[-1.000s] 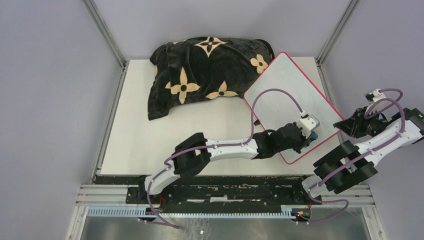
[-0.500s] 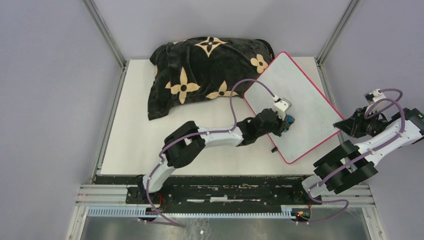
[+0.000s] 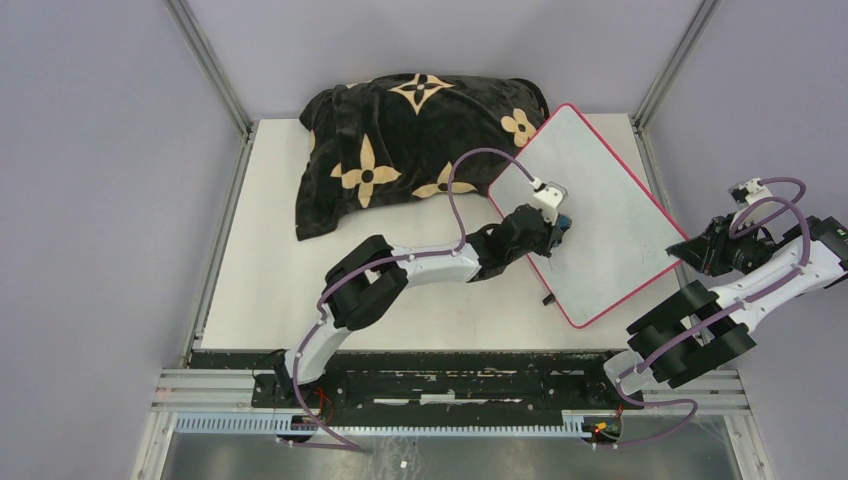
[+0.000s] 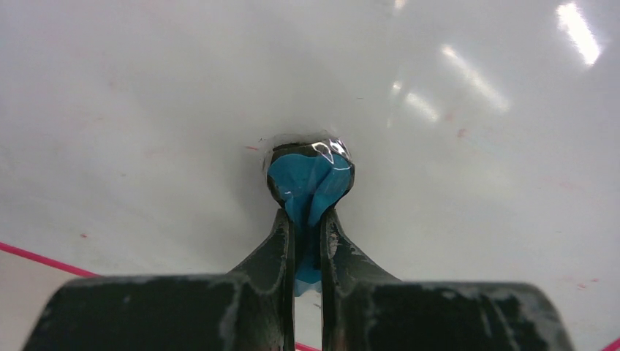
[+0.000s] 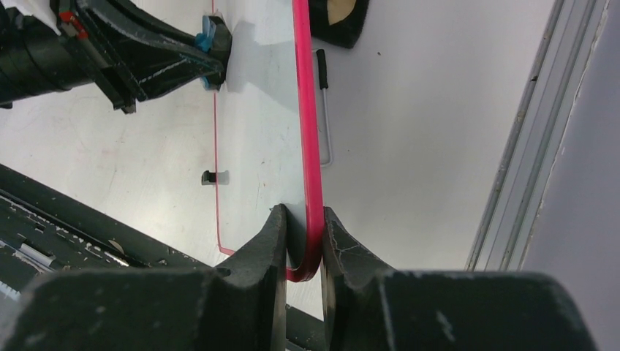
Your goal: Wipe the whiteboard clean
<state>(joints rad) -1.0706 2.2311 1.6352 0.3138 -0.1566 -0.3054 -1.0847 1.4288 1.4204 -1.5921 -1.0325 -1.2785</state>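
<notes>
Swept blue pad (image 4: 311,179), clamped in L gripper (image 4: 308,219), from whiteboard (image 3: 610,190) near edge toward its left corner | kept rim (image 5: 311,161) pinched w/ R gripper (image 5: 303,241) | left faint red specks (image 4: 460,133), prob. more passes needed

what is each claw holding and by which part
Left claw: a small blue wiper, pinched at its near end, its tip against the whiteboard. Right claw: the whiteboard, clamped by its red rim at a corner.

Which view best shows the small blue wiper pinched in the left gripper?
Left wrist: the small blue wiper fills the centre, pinched in the left gripper against the white red-rimmed whiteboard. Top external shows only a blue speck; right wrist a sliver at its upper left.
</notes>
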